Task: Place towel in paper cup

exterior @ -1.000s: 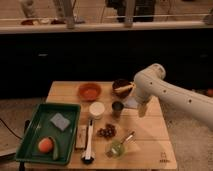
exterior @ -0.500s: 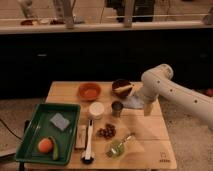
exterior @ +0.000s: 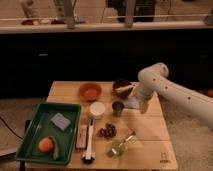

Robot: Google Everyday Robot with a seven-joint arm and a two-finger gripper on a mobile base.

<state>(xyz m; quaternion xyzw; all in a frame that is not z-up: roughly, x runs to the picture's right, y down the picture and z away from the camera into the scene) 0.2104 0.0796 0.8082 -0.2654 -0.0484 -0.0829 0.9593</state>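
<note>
One gripper [exterior: 139, 104] on a white arm hangs over the right of the wooden table [exterior: 150, 142], beside a small metal cup [exterior: 118, 107]. Whether it is clenched cannot be told. A pale cloth towel [exterior: 131, 103] shows against it, apart from the round white paper cup [exterior: 97, 109].

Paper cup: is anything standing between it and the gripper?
Yes. The gripper hangs over the right half of the table, with what looks like the pale towel at it. On the straight line to the white paper cup stands a small dark cup, just right of the paper cup. Nothing else lies between.
</note>
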